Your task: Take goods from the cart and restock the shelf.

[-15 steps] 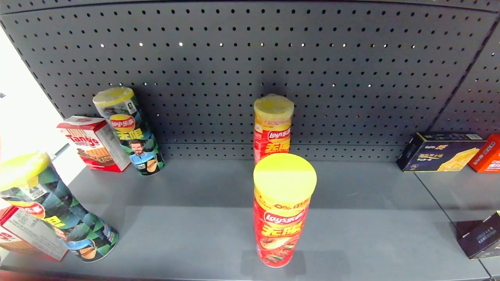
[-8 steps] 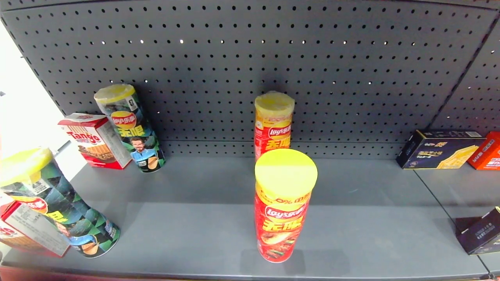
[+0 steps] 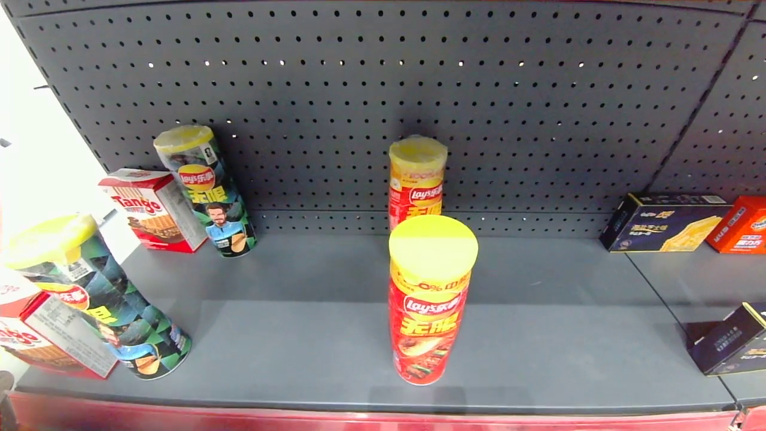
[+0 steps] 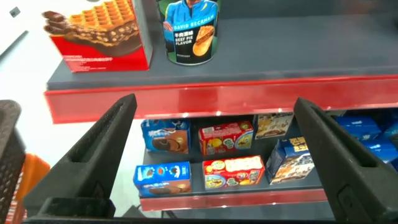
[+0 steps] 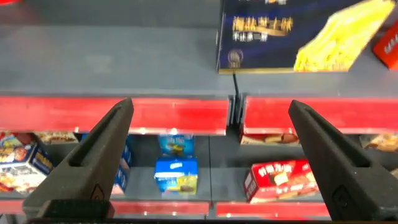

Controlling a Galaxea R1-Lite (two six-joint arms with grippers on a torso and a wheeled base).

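The left end effector [image 4: 214, 106] and the right end effector [image 5: 211, 107] are both hanging released and empty out in front of the shelf [image 3: 299, 323]. I am judging the step to be fetching more goods from the cart, and doing it well is calling for backing off squarely without clipping the front red can [image 3: 429, 311] at lower centre. The shelf is carrying two red cans, the rear red can [image 3: 417, 185] standing at centre. It is also carrying two green cans, the front green can [image 3: 102, 305] lower left and the rear green can [image 3: 206, 191] upper left, two wafer boxes, the near wafer box [image 3: 42, 347] and the far wafer box [image 3: 152, 209], two dark boxes, the near dark box [image 3: 727, 347] and the far dark box [image 3: 664, 222], and one orange box [image 3: 739, 232] at the right edge.
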